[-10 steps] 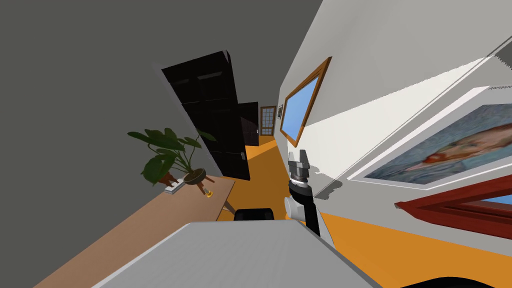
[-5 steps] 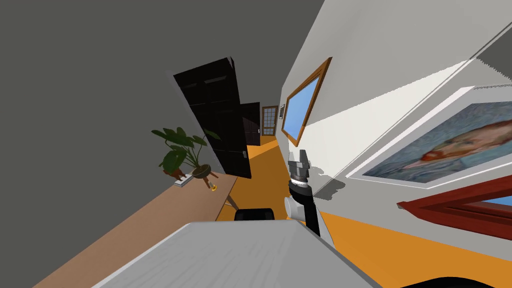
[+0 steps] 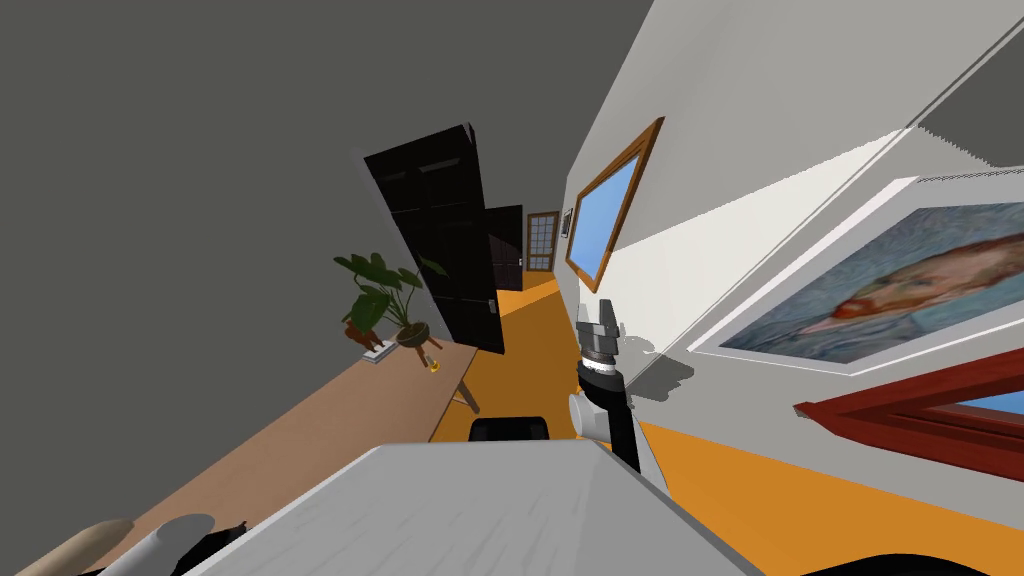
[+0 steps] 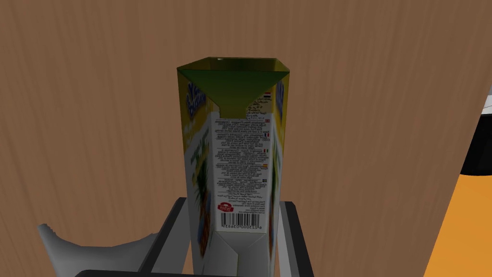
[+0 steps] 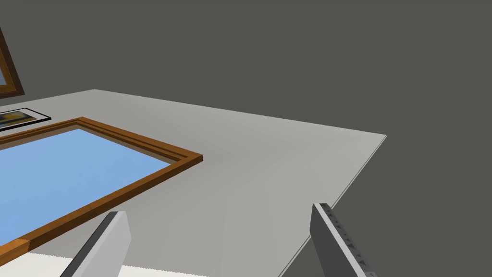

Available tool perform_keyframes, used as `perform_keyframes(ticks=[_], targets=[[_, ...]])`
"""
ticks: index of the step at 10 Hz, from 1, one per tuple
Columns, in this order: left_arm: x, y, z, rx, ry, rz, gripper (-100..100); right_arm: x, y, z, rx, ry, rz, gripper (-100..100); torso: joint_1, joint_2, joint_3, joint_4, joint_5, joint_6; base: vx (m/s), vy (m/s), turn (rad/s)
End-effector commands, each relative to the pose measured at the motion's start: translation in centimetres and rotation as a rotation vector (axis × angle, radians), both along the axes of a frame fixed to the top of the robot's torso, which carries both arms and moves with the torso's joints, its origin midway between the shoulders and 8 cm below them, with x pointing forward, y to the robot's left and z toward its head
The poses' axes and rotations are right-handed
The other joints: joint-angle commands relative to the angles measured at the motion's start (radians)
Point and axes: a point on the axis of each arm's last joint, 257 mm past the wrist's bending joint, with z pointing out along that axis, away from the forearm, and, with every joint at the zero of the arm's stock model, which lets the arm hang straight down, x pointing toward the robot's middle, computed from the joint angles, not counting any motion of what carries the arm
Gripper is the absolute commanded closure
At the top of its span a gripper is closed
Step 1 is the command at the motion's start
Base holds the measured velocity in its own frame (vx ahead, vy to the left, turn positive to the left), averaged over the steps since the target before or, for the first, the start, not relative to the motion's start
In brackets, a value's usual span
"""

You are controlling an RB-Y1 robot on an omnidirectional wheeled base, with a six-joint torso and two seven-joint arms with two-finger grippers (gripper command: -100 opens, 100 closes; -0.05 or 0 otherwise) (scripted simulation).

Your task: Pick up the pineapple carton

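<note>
The pineapple carton [image 4: 235,158] is tall, yellow and green, with a white printed panel and a barcode facing the camera. My left gripper [image 4: 234,202] is shut on its lower part, one finger [image 4: 169,231] pressing each side. Behind the carton lies the brown wooden table top [image 4: 96,96]. My right gripper [image 3: 597,312] is raised in front of my chest near the white wall, away from the table. In the right wrist view the right gripper [image 5: 218,211] stands open with nothing between its fingers.
A long brown table [image 3: 330,420] runs along my left, with a potted plant [image 3: 385,300] and a small yellow item [image 3: 433,366] at its far end. A black door [image 3: 445,240] stands beyond. Two pale cylinders [image 3: 130,540] lie at the near left. The floor [image 3: 520,340] is orange.
My head view has swung, so the plant and black door sit further right in the picture. Two pale cylinders have come into view at the bottom left. The right arm holds still.
</note>
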Motion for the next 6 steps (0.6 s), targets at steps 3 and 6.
perform_keyframes(ticks=[3,6], targets=[[5.7,0.0,0.8,0.012,-0.021,-0.038,100,0.0,0.0,0.0,0.0,0.0,0.0,0,-0.001,0.001,0.0,0.0,-0.001,-0.001,-0.088,-0.005,0.079],[8.5,0.3,1.7,0.028,-0.01,-0.054,100,0.0,0.0,0.0,0.0,0.0,0.0,0,-0.002,-0.003,-0.001,0.0,-0.002,-0.002,-0.056,-0.001,0.042]])
